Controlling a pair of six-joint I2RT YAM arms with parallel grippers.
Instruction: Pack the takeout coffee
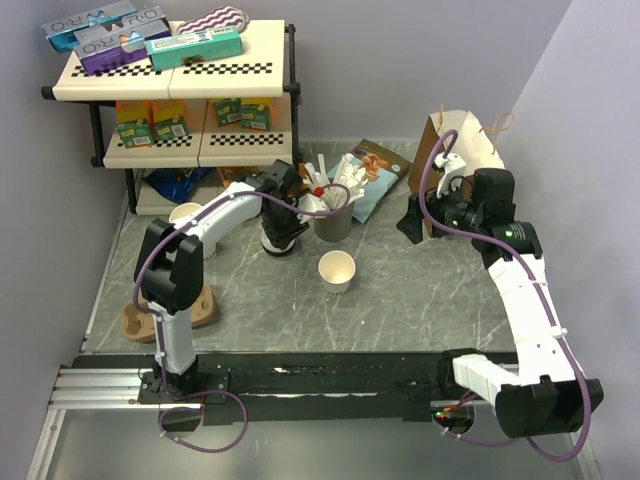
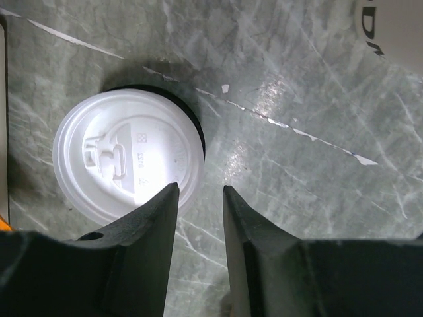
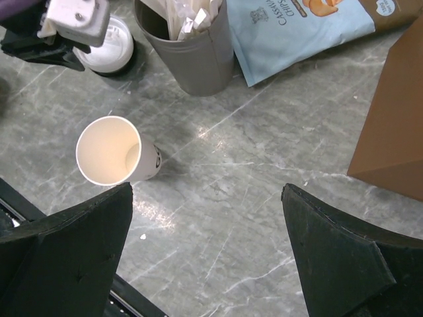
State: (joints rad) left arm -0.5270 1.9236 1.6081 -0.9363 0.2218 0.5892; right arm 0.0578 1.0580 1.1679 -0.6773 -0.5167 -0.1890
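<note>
A lidless off-white paper cup [image 1: 336, 270] stands upright mid-table; it also shows in the right wrist view [image 3: 111, 150]. No lidded coffee cup is in view. A white sip lid [image 2: 125, 155] lies on a dark base [image 1: 280, 243]. My left gripper [image 2: 200, 188] hangs just above it, jaws a narrow gap apart and empty, with the left fingertip over the lid's rim. My right gripper [image 3: 207, 191] is wide open and empty, above bare table right of the cup, near the brown paper bag [image 1: 465, 150].
A grey straw holder [image 1: 333, 215] stands just right of the lids. A blue snack bag [image 1: 370, 180] lies behind it. A two-tier shelf [image 1: 180, 70] fills the back left. A cream cup [image 1: 185, 213] and a cardboard carrier [image 1: 135, 320] sit at left.
</note>
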